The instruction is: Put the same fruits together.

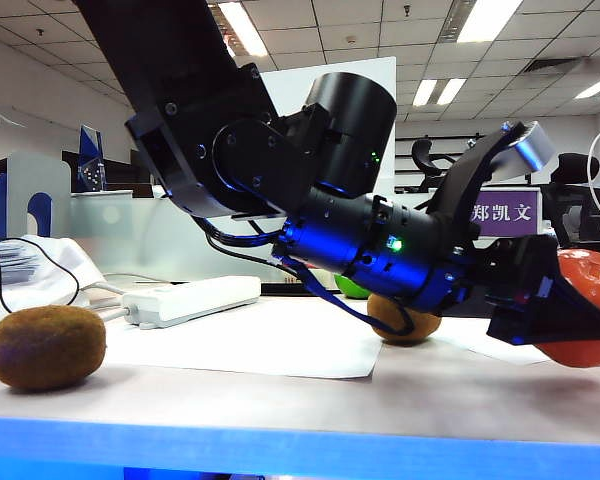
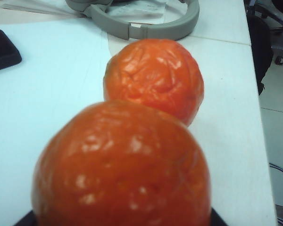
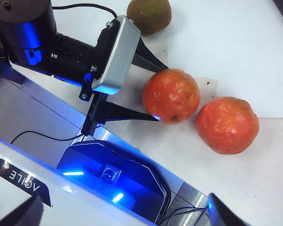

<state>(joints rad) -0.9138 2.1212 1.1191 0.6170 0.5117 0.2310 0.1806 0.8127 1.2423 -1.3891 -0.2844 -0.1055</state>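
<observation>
Left gripper point(image 3: 153, 92): jaws around near orange fruit point(image 3: 171, 95), beside its twin point(image 3: 228, 125) | advice: release fully, withdraw straight | right gripper: empty, spread above table point(image 3: 254, 33).

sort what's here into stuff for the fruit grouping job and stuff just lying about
job: orange-red fruit gripped by left gripper, second orange-red fruit beside it, front kiwi, kiwi under the arm, green apple, open right gripper overhead

lying about: power strip, headphones, paper sheets
</observation>
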